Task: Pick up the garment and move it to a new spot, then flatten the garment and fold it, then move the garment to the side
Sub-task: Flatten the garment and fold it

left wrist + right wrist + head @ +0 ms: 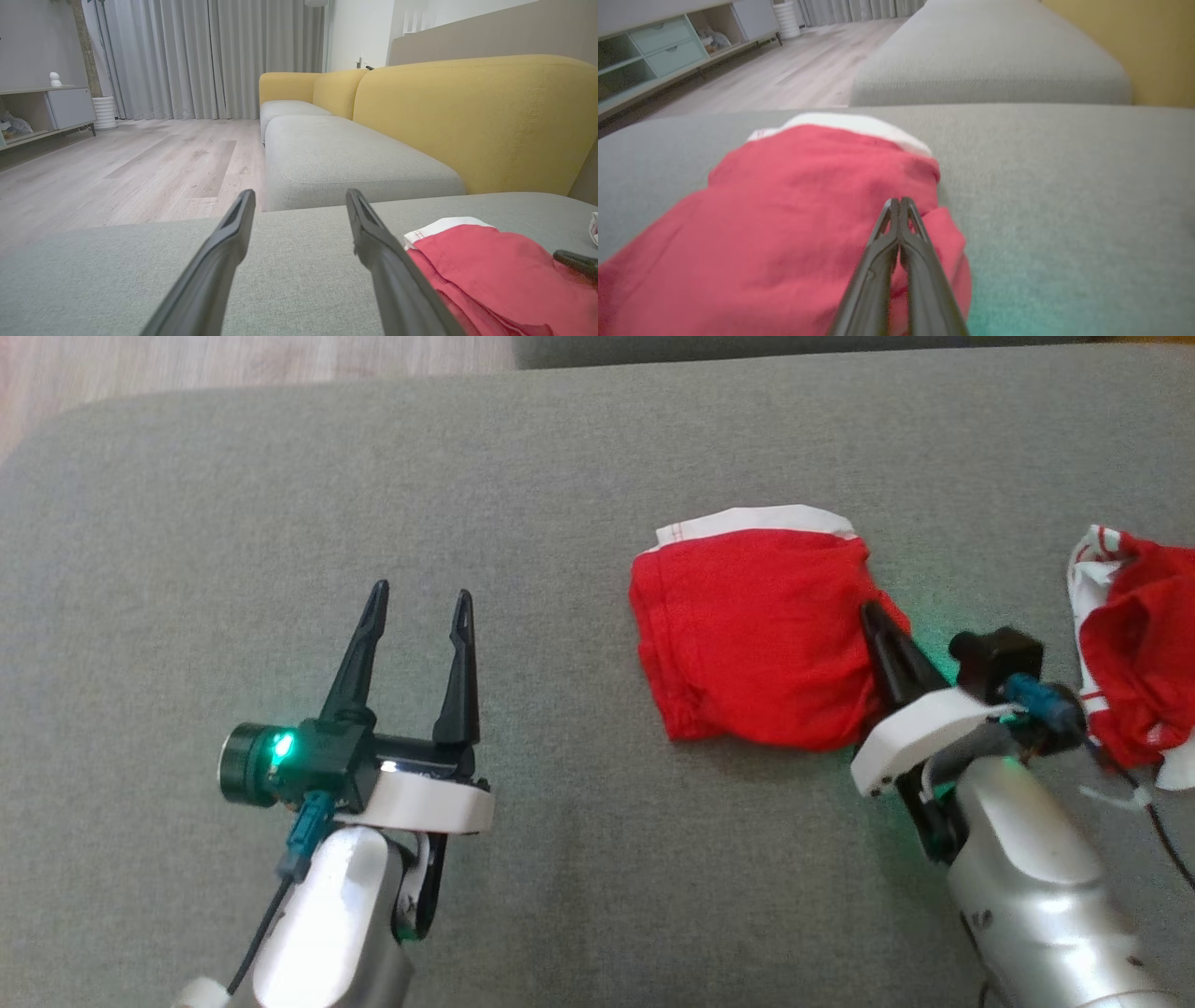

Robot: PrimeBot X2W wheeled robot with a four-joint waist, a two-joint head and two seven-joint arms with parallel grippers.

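Observation:
The garment [756, 635] is red with a white band at its far edge and lies folded in a compact pile on the grey cushion [560, 476]; it also appears as a red garment [490, 270] [784, 219] in both wrist views. My right gripper [870, 609] [900, 200] is shut, its joined tips resting over the pile's right edge, with no cloth visibly pinched between them. My left gripper [420, 602] [300, 193] stands open over bare cushion, well to the left of the pile.
A second red-and-white cloth [1134, 644] lies crumpled at the cushion's right edge, beside my right wrist. Beyond the cushion are another grey seat [345, 158], a yellow sofa back [467, 121], a wooden floor [140, 163] and a low cabinet [668, 46].

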